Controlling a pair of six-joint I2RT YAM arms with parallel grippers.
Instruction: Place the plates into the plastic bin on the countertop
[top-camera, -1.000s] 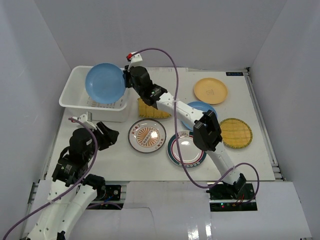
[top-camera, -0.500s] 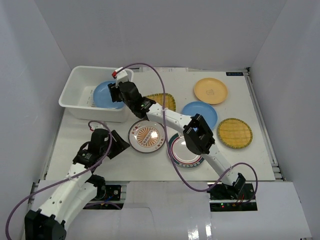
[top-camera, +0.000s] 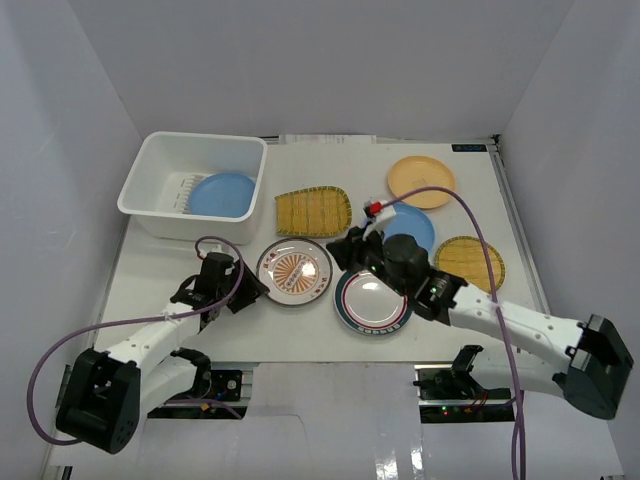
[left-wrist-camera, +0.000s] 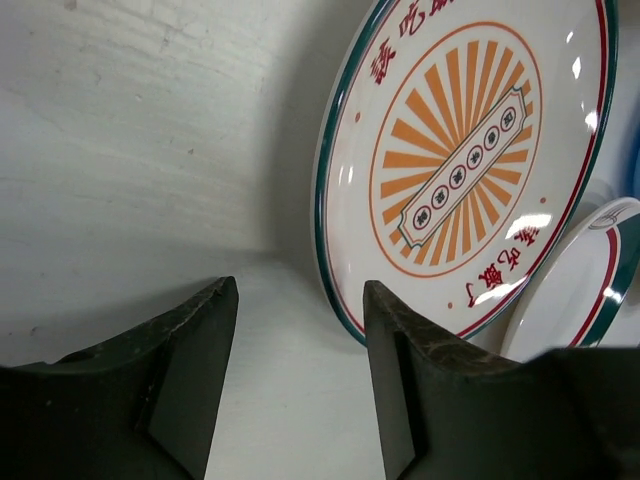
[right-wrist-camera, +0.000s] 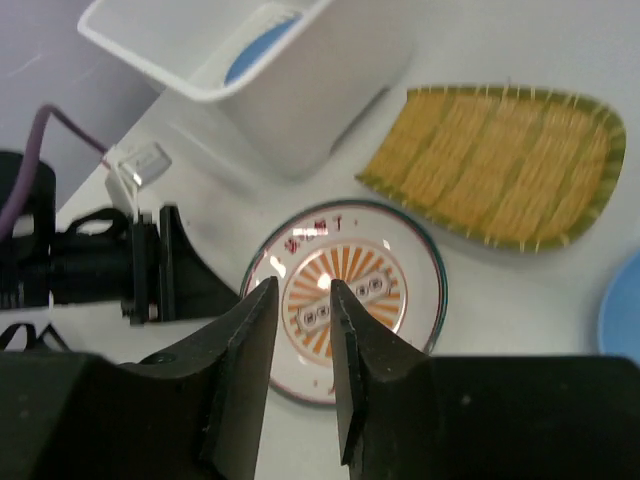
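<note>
- While both arms reach over the countertop (top-camera: 330, 170), the plastic bin (top-camera: 150, 170) stands at its far left corner. The blue plate in the bin (top-camera: 222, 193) lies flat on the slotted bottom, toward the right side.
- Six plates lie outside the bin. The oblong woven plate (top-camera: 312, 211) is just to the right of the bin. The sunburst plate (top-camera: 294, 271) is in front of it, and the ringed plate (top-camera: 372, 300) lies just beside the sunburst plate.
- Farther right are the yellow-orange plate (top-camera: 421, 181), the second blue plate (top-camera: 415, 222), which the right arm partly covers, and the round woven plate (top-camera: 470, 265).
- The left gripper (top-camera: 250, 290) lies low at the left rim of the sunburst plate. In the left wrist view the left gripper (left-wrist-camera: 297, 290) has its jaws spread and empty, resting on or just over the countertop. One finger (left-wrist-camera: 400, 380) is just beside the rim of the sunburst plate (left-wrist-camera: 470, 170). Whether that finger touches the rim cannot be told.
- The right gripper (top-camera: 340, 250) hangs above the countertop between the sunburst plate and the oblong woven plate.
- In the right wrist view the right gripper (right-wrist-camera: 300, 288) has its jaws parted by a narrow gap, and nothing is held between them. It looks down on the sunburst plate (right-wrist-camera: 390, 290), the oblong woven plate (right-wrist-camera: 500, 165) and the plastic bin (right-wrist-camera: 290, 90).
</note>
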